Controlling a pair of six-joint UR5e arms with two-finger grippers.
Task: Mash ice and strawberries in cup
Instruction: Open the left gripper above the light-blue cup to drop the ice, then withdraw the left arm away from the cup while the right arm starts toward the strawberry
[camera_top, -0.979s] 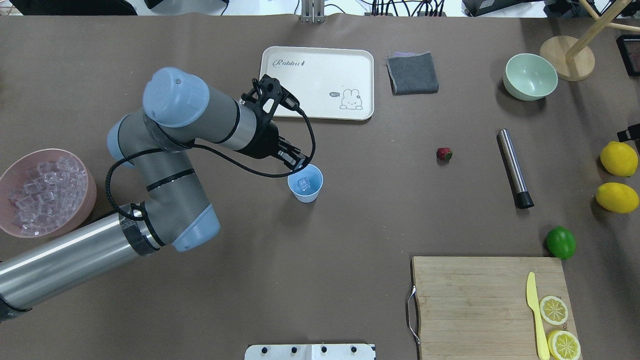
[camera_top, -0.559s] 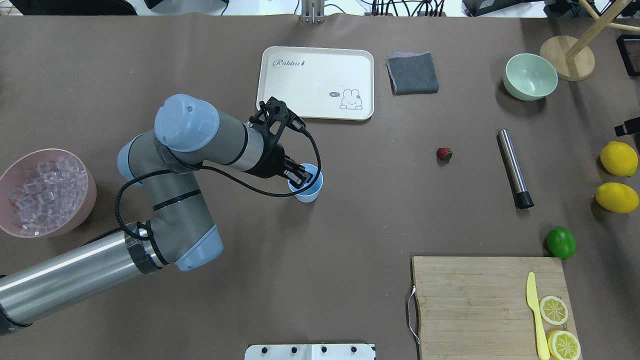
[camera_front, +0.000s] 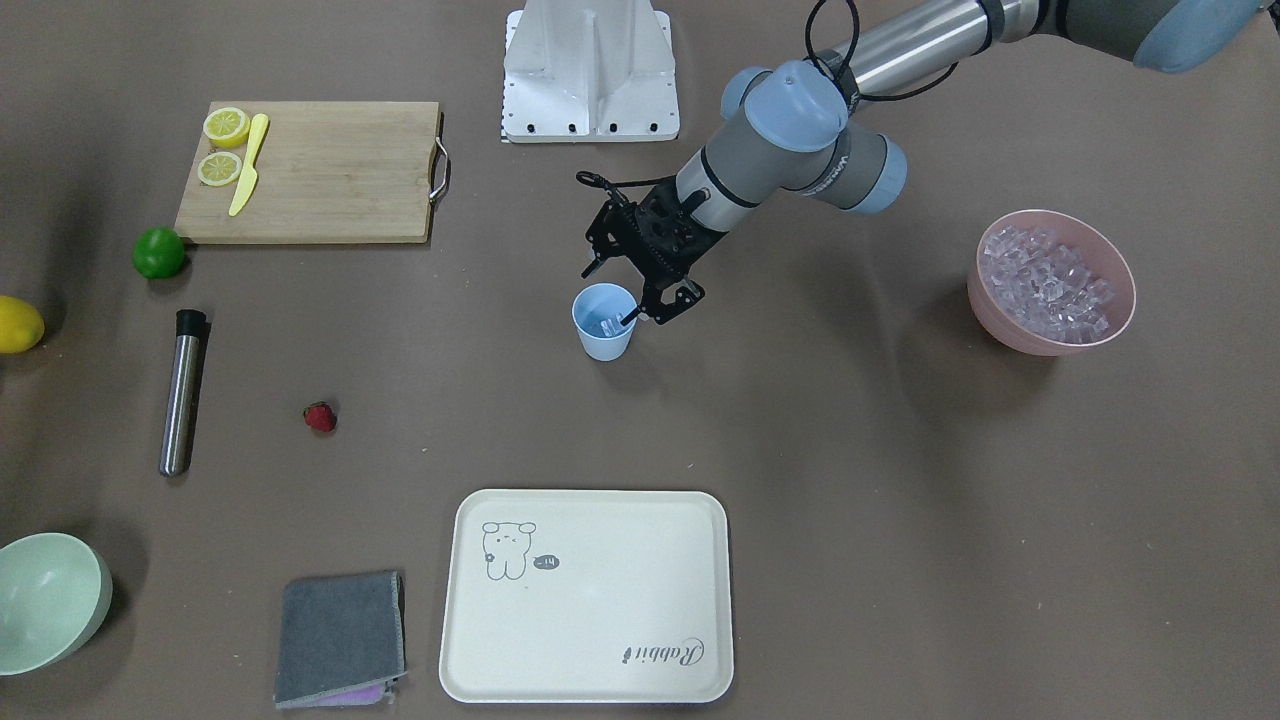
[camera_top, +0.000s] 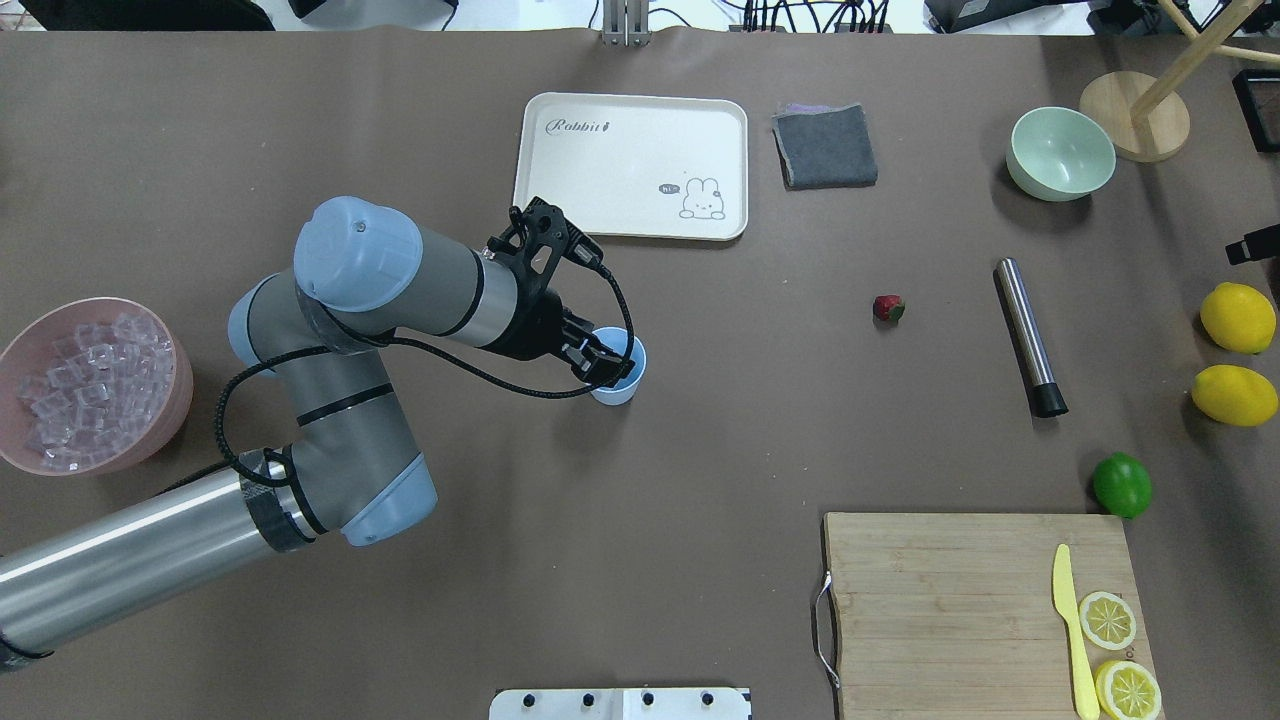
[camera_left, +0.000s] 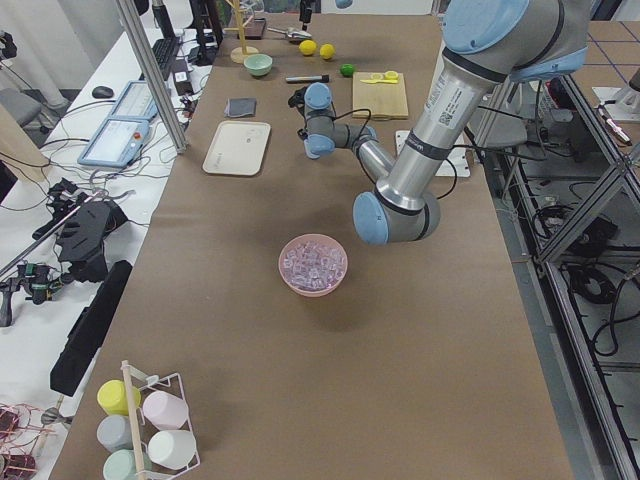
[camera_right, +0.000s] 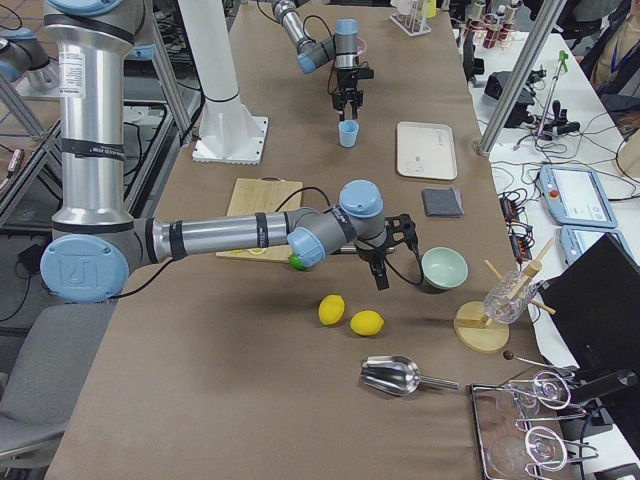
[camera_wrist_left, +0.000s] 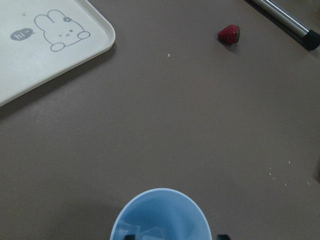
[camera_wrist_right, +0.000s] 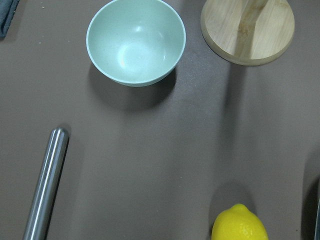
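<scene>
The cup (camera_front: 606, 345) stands upright on the table, just on the robot's side of the tray (camera_top: 632, 165). The left gripper (camera_front: 648, 312) hangs at the cup's left rim with its jaws wide apart. One finger (camera_front: 627, 317) hovers just above the cup's mouth and the other sits outside the wall, so the rim runs between them. Neither finger visibly presses on it. In the left wrist view the cup (camera_wrist_left: 165, 212) fills the lower edge, with one dark fingertip over its mouth and another just outside its wall.

Ice (camera_front: 603, 323) lies in the bottom of the cup; how many cubes cannot be told. Much more ice (camera_top: 90, 385) fills the pink bowl (camera_front: 1008, 330), well to the cup's left.

The strawberry (camera_top: 888, 308) lies on the table well to the cup's right and a little farther from the robot. Farther right of the cup lies a metal rod (camera_top: 1028, 335) with a black end.

The right gripper (camera_right: 380, 280) hovers far to the cup's right, beyond the rod, above the table between the green bowl (camera_wrist_right: 135, 42) and a lemon (camera_wrist_right: 240, 225). Whether its jaws are apart or closed cannot be told.

Right of the cup and nearer the robot, a board (camera_top: 940, 610) carries lemon slices (camera_top: 1108, 620) and a yellow knife (camera_top: 1070, 625). A lime (camera_top: 1121, 485) sits just off the board's far corner.
</scene>
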